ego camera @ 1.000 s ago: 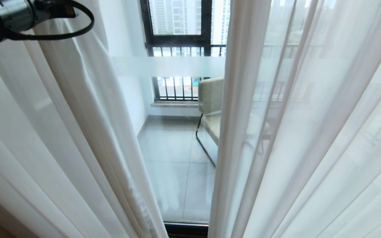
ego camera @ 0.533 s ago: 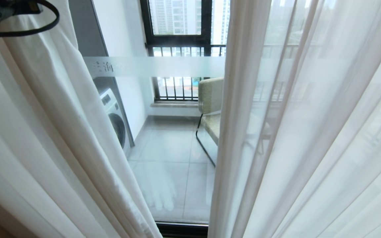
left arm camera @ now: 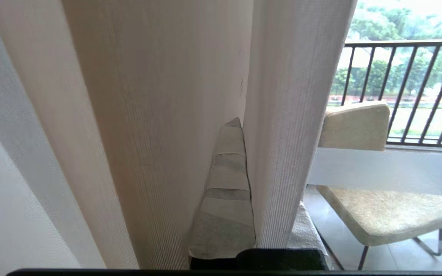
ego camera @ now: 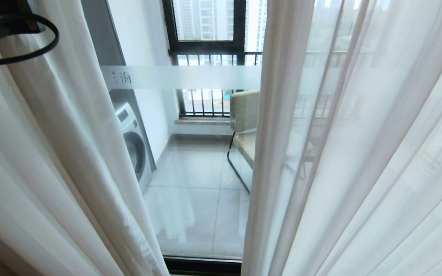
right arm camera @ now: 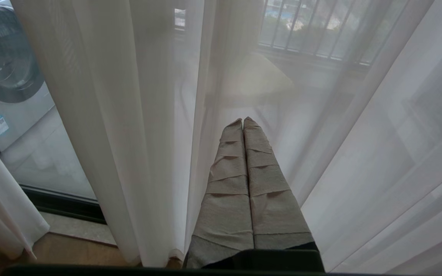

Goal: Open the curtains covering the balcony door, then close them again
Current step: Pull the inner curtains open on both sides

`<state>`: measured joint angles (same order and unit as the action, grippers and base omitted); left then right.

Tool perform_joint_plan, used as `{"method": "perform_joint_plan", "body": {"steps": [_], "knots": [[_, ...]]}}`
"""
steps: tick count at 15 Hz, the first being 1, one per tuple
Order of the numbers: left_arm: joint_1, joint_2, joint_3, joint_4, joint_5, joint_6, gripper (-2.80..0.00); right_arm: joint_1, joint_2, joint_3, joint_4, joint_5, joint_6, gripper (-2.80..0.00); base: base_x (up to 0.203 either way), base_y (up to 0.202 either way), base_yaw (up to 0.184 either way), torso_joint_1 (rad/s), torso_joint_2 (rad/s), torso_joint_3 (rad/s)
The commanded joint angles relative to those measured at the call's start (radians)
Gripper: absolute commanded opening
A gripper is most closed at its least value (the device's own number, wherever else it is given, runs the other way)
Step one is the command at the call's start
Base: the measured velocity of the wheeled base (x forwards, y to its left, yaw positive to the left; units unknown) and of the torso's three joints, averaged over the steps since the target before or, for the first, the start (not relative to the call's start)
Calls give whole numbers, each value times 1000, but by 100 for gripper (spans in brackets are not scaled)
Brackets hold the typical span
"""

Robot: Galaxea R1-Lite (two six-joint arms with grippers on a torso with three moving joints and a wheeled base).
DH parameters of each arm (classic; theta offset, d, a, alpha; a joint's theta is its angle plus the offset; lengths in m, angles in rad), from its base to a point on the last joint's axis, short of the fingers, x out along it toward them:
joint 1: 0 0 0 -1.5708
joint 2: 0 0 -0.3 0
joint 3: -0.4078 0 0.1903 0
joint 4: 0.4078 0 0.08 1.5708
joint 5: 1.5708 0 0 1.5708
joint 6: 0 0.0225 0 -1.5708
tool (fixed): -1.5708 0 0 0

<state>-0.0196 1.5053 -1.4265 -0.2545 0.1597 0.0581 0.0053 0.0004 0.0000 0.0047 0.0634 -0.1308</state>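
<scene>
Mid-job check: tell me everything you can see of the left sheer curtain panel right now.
The left sheer curtain panel is thin, translucent white fabric hanging in long vertical folds and slanting toward the lower middle of the head view. It is drawn aside, baring the balcony door glass. The left gripper is shut on a fold of it, high at the panel's top left.

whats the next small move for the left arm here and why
Probably carry the left gripper, shut on the left sheer curtain, further left: the balcony door shows only a middle strip, and the right sheer hangs across the rest.
</scene>
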Motion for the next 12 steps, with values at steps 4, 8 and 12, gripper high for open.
{"method": "perform_joint_plan", "body": {"steps": [4,8,12], "knots": [[1,-33,35,0,-64,0,-280,1,0,0,0,1,-2,-280,0,0,0,0,0,0],[1,-29,37,0,-74,-3,-280,1,0,0,0,1,-1,-280,0,0,0,0,0,0],[9,-28,37,3,-74,-4,-280,0,0,0,0,1,-1,-280,0,0,0,0,0,0]]}}
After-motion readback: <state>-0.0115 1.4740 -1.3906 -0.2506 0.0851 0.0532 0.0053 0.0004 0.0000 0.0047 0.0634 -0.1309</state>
